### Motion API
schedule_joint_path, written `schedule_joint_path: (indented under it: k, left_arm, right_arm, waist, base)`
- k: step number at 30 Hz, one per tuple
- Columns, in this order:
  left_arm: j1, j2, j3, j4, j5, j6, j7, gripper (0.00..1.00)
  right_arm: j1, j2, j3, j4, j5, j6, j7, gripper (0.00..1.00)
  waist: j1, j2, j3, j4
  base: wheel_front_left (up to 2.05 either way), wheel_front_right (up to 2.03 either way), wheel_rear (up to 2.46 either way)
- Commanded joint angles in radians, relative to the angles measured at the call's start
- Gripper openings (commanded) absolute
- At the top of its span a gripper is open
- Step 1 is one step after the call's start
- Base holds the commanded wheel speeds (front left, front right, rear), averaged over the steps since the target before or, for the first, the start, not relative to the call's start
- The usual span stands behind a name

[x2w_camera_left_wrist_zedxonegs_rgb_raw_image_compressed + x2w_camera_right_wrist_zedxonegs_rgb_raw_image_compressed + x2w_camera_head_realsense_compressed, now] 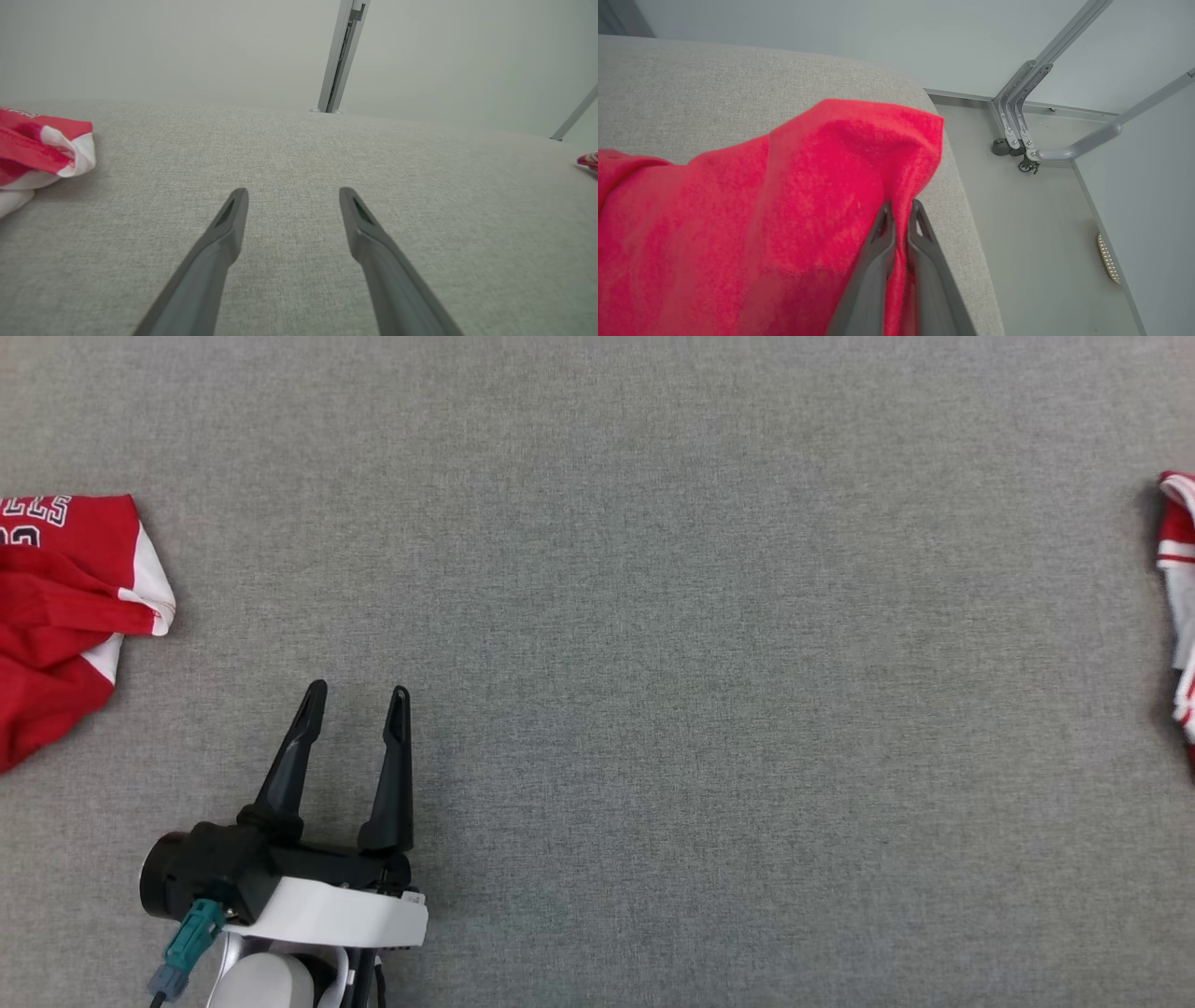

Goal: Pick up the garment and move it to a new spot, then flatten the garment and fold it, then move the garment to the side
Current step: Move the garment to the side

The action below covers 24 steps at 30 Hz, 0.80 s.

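The left gripper (359, 691) hangs spread open above the grey table (700, 616), and the right gripper (901, 205) pinches the red garment (808, 186) at the table's corner.

**Three cameras on one grey table: one high, two low**

The head camera looks steeply down on the table (653, 569) from well above, with the left gripper (358, 693) at lower left. The left wrist camera skims low over the same surface toward a pale wall. It shares with the head view the red jersey (65, 588) at left and the red-and-white garment (1178, 569) at far right. The right wrist camera sits close above the table's edge, looking along the right gripper (901, 207) into red cloth (761, 210), with the floor (1031, 242) and metal frame legs (1017, 126) beyond.
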State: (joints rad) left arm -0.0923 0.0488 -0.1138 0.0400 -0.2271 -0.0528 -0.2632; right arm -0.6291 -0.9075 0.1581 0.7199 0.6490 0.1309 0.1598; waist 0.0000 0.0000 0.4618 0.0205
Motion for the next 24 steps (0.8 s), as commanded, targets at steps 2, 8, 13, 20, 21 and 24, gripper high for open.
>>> schedule_joint_path:
  k: [2,8,13,20,21,24]
  left_arm:
    - [-0.010,0.005,0.006,-0.014,0.007,-0.005,-0.002,1.00]
    - [0.016,0.009,0.019,-0.023,0.014,-0.003,-0.002,1.00]
    - [0.029,0.007,0.019,-0.012,-0.010,-0.002,-0.002,1.00]
    - [0.095,0.004,0.033,0.005,-0.050,0.014,-0.002,1.00]
    - [0.112,0.004,0.039,0.008,-0.056,0.017,-0.002,1.00]
    - [0.154,0.004,0.060,0.022,-0.055,0.021,-0.002,1.00]
  right_arm:
    - [-0.028,-0.014,-0.013,0.021,-0.020,0.000,0.010,0.00]
    - [-0.075,-0.029,-0.018,0.095,-0.098,0.000,0.039,0.84]
    - [-0.104,0.013,-0.041,0.089,-0.214,0.000,-0.094,1.00]
    - [0.050,0.176,-0.106,-0.121,-0.287,0.000,-0.285,1.00]
    - [0.090,0.198,-0.117,-0.167,-0.310,0.000,-0.304,1.00]
    - [0.235,0.305,-0.146,-0.291,-0.355,0.000,-0.345,1.00]
  waist:
    - [0.0000,0.0000,0.017,0.003]
    - [0.0000,0.0000,-0.005,0.002]
    - [0.0000,0.0000,-0.057,-0.003]
    - [0.0000,0.0000,-0.234,-0.007]
    - [0.0000,0.0000,-0.262,-0.006]
    - [0.0000,0.0000,-0.344,-0.003]
  base:
    - [0.00,0.00,0.00]
    - [0.00,0.00,0.00]
    - [0.00,0.00,0.00]
    - [0.00,0.00,0.00]
    - [0.00,0.00,0.00]
    - [0.00,0.00,0.00]
